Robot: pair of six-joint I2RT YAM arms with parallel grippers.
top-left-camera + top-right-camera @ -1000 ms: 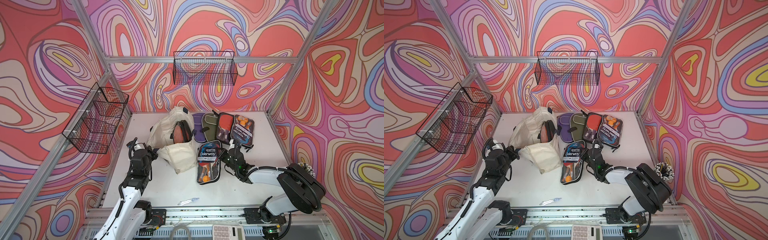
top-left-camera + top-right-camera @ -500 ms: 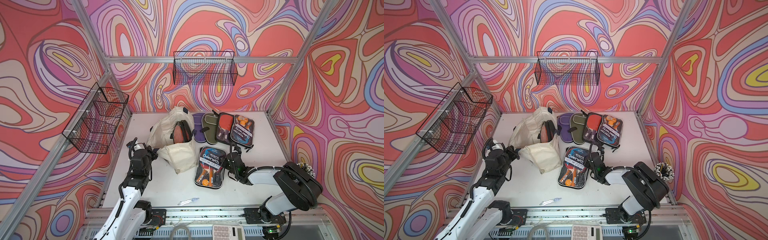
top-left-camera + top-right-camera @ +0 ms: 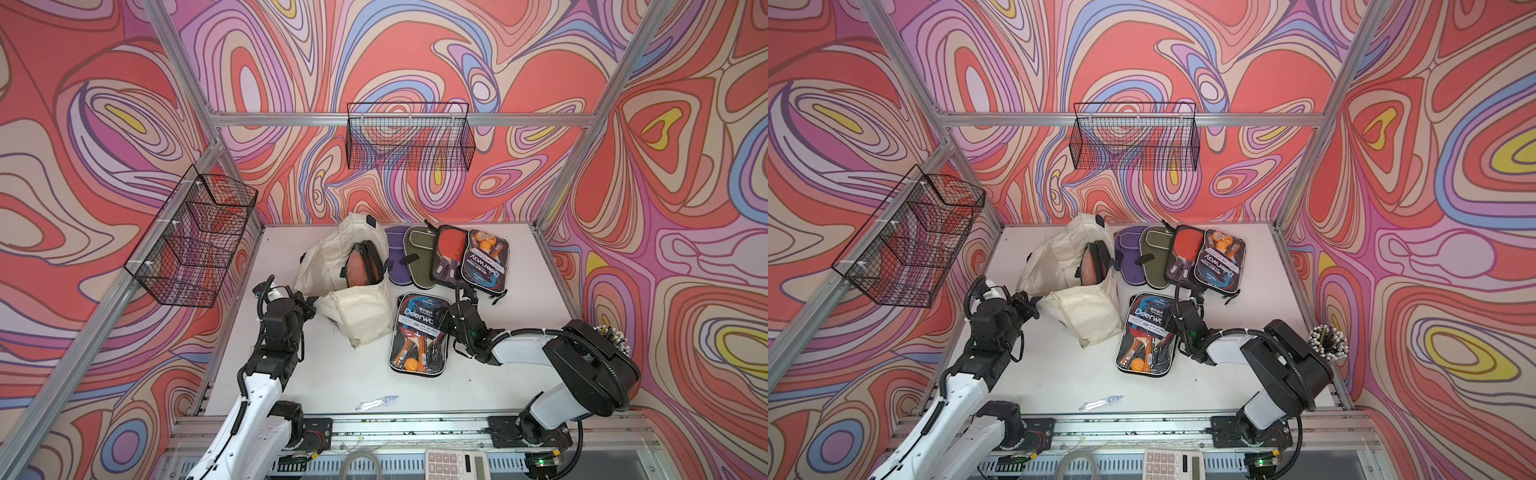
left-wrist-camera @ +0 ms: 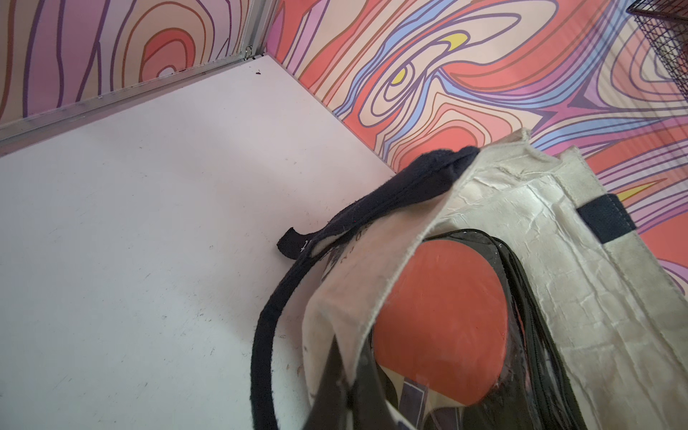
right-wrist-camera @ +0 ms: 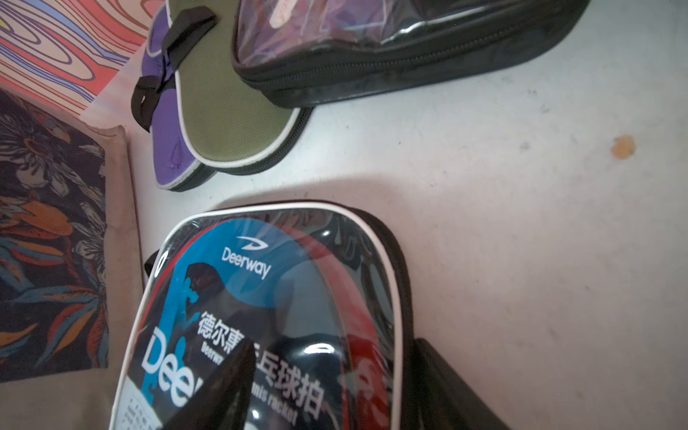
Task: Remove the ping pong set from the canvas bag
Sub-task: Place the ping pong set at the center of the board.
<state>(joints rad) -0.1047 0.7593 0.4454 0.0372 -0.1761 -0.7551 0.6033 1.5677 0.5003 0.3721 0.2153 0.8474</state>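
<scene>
The cream canvas bag [image 3: 336, 257] [image 3: 1059, 253] lies slumped at the table's back left. A ping pong set [image 3: 362, 266] [image 4: 439, 309], a red paddle in a black zip case, stands in its mouth. My left gripper [image 3: 307, 301] [image 4: 350, 340] is shut on the bag's canvas rim. Another Deerway ping pong set [image 3: 419, 332] [image 5: 268, 298] lies flat on the table beside the bag's printed side [image 5: 52, 223]. My right gripper [image 3: 446, 322] [image 5: 333, 346] is open astride that set's right edge, one finger over the case and one beside it.
Purple [image 3: 395, 257] and olive [image 3: 419, 257] paddle covers and two more clear-fronted sets [image 3: 484, 262] lie in a row at the back. Wire baskets hang on the back wall [image 3: 409, 141] and left wall [image 3: 195, 237]. A small wrapper [image 3: 376, 403] lies near the front edge.
The Deerway set, held up on its edge by my right gripper a second ago, now lies flat on the table. The right gripper has opened. The left arm has not moved.
</scene>
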